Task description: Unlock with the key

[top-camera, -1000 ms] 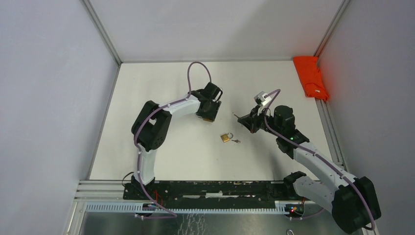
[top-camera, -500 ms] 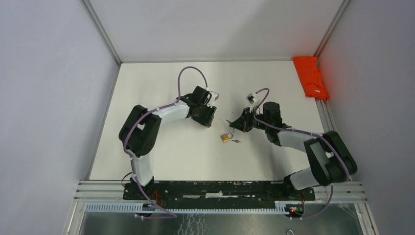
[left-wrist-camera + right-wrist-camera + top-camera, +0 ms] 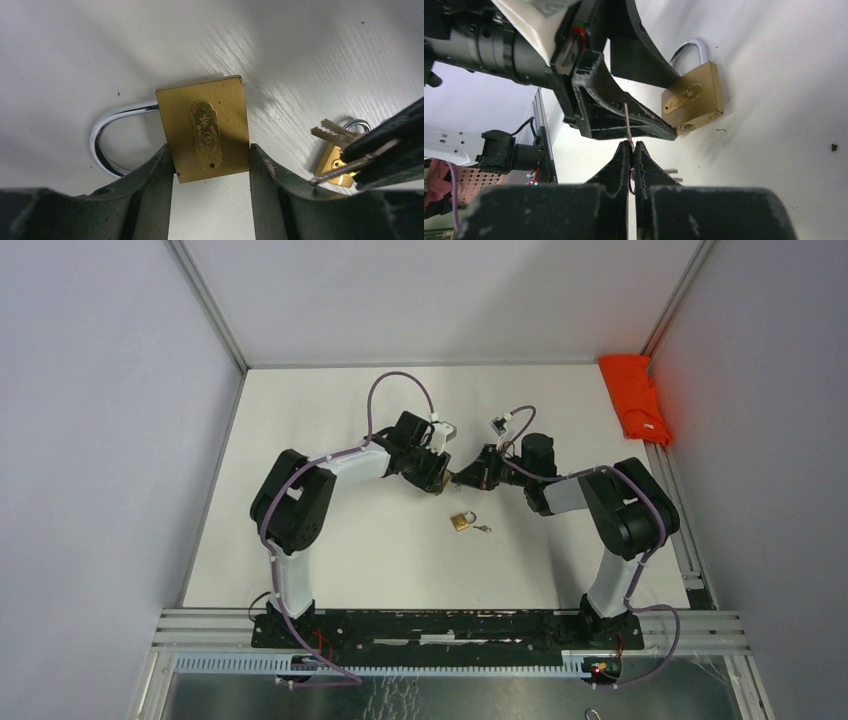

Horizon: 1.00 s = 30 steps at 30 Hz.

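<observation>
The left gripper (image 3: 211,156) clamps the brass padlock (image 3: 207,127) by its sides over the white table (image 3: 330,420), while the right gripper (image 3: 630,146), jaws pinched tight, holds a silver key (image 3: 627,122) near its keyhole end, not touching, and a smaller padlock (image 3: 461,521) with keys lies nearby.

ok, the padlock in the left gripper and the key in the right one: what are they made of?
Padlock body: looks like brass, brushed yellow-gold sheen.
Shackle: probably chromed steel, mirror-bright.
Key: silvery metal, dull grey; alloy unclear.
</observation>
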Tool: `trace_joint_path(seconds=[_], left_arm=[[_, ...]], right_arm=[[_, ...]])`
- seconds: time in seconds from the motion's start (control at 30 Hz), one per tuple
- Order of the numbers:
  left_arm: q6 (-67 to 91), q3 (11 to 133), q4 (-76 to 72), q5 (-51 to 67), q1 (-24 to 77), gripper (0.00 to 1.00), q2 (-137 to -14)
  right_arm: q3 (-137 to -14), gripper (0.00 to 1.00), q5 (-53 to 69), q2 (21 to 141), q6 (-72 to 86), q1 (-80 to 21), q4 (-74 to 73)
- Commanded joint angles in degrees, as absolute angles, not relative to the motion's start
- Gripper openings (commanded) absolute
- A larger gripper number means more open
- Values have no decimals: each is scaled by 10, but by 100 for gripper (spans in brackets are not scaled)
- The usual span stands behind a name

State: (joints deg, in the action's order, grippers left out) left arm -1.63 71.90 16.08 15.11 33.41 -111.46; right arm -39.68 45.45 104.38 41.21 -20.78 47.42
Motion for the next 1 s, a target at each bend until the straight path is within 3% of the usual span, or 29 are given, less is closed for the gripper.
trace_joint_path(seconds=[0.0, 0.17, 0.97], left_arm=[[-36, 731, 147, 187, 318, 2, -1138], [-37, 733, 144, 195, 313, 2, -1141], [-25, 723, 131, 229, 310, 2, -1124]], right_arm=[[-419, 0, 442, 1056, 383, -209, 447], [-424, 0, 407, 1064, 340, -209, 364], [-459, 0, 438, 1141, 411, -215, 432]])
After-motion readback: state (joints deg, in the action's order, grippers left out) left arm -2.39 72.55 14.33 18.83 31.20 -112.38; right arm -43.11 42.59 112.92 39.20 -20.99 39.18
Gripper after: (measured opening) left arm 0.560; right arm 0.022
